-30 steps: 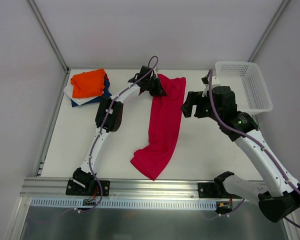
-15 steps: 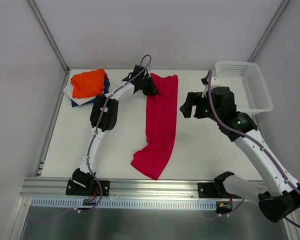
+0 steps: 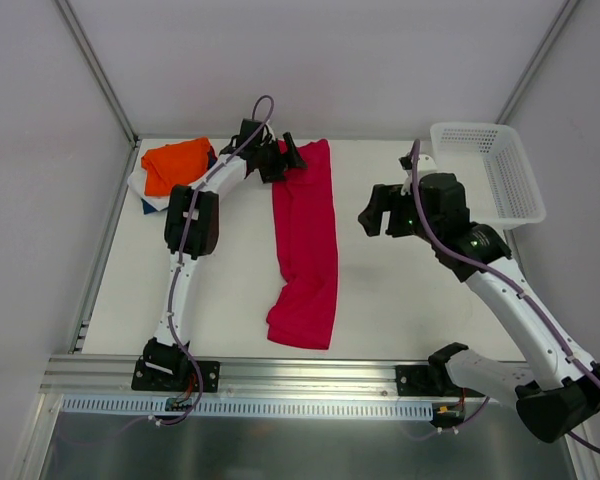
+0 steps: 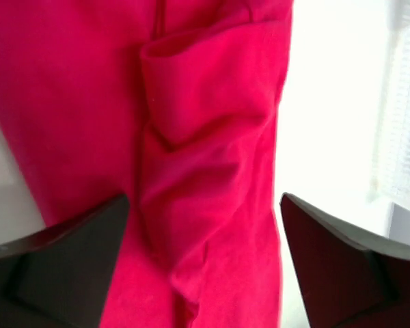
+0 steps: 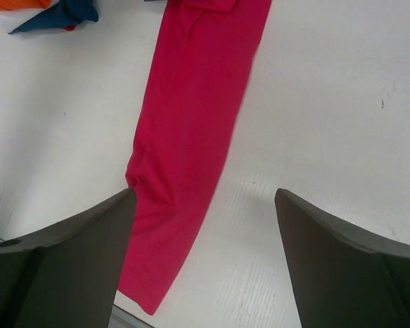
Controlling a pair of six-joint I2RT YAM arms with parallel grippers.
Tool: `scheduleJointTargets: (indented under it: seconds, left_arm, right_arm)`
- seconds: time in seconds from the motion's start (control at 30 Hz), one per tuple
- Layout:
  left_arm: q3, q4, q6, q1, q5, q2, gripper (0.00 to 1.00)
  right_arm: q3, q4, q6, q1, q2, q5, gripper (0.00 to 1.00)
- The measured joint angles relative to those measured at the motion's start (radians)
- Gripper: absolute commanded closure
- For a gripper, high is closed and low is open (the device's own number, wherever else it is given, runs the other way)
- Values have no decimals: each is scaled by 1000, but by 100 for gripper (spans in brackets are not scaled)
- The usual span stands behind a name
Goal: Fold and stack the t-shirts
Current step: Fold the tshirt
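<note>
The crimson-red t-shirt [image 3: 305, 240] lies as a long narrow strip from the table's far edge down toward the near edge, its lower end bunched. My left gripper [image 3: 280, 160] hovers at the strip's far end with its jaws wide apart. In the left wrist view the red cloth [image 4: 205, 102] lies loose below the left gripper [image 4: 205, 205]. My right gripper [image 3: 375, 215] hangs open to the right of the strip, gripping nothing. The right wrist view shows the red t-shirt [image 5: 191, 123] below and left of the right gripper [image 5: 205, 195]. A folded stack sits at the far left: orange t-shirt [image 3: 175, 165] on top, navy [image 3: 212, 183] and white [image 3: 145, 192] beneath.
A white mesh basket [image 3: 485, 170] stands at the far right corner, close behind the right arm. The left arm stretches along the table's left half toward the red strip's far end. Metal frame rails border the table's left and near edges.
The left gripper dragged the red t-shirt's far end leftward, straightening the strip, then opened and let go of the cloth. The right arm barely moved.
</note>
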Motion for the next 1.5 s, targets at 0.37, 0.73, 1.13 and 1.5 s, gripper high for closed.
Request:
scheduleJointTargets:
  seconds: [0.37, 0.73, 1.13, 1.5]
  left_arm:
    - [-166, 4, 21, -6, -25, -127, 1]
    - [-577, -19, 21, -50, -55, -492, 1]
    - [-1048, -22, 5, -101, -109, -942, 1]
    - [-1347, -29, -50, -180, -188, -1191, 1]
  right_arm:
    - [-87, 13, 25, 24, 98, 5, 14]
    - [-230, 3, 131, 212, 187, 117, 16]
    - [-484, 26, 342, 387, 109, 245, 18]
    - [-478, 35, 497, 661, 224, 355, 19]
